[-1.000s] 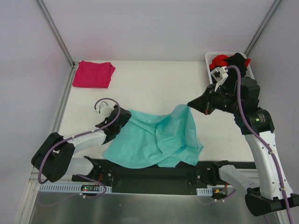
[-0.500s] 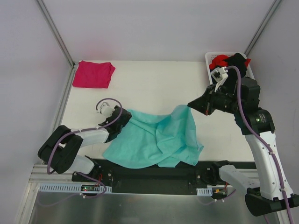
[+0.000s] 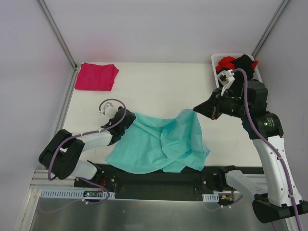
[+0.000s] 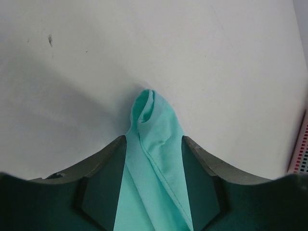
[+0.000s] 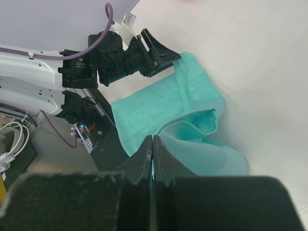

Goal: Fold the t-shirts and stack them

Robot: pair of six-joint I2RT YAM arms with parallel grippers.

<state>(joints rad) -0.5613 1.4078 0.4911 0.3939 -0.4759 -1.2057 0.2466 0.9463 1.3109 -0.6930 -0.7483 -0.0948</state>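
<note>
The teal t-shirt (image 3: 163, 142) lies crumpled on the white table (image 3: 159, 86) near the front edge. My left gripper (image 3: 129, 118) sits low at its left corner. In the left wrist view, that gripper (image 4: 154, 139) is open, and a bunched fold of the teal t-shirt (image 4: 155, 120) runs between the fingers and sticks out past them. My right gripper (image 3: 196, 109) is shut on the shirt's far right edge and holds it raised. In the right wrist view, the right gripper (image 5: 152, 139) pinches a thin sliver of the teal cloth (image 5: 192, 96). A folded magenta-pink t-shirt (image 3: 96, 76) rests at the back left corner.
A white basket (image 3: 216, 60) at the back right holds red and black garments (image 3: 226, 61), partly hidden behind my right arm. A black mounting rail (image 3: 154, 180) runs along the near edge. Metal frame posts (image 3: 57, 33) rise at the back corners.
My left arm's elbow has swung in toward the table and its gripper has nudged slightly along the shirt's left corner. The right gripper has kept its hold in place.
</note>
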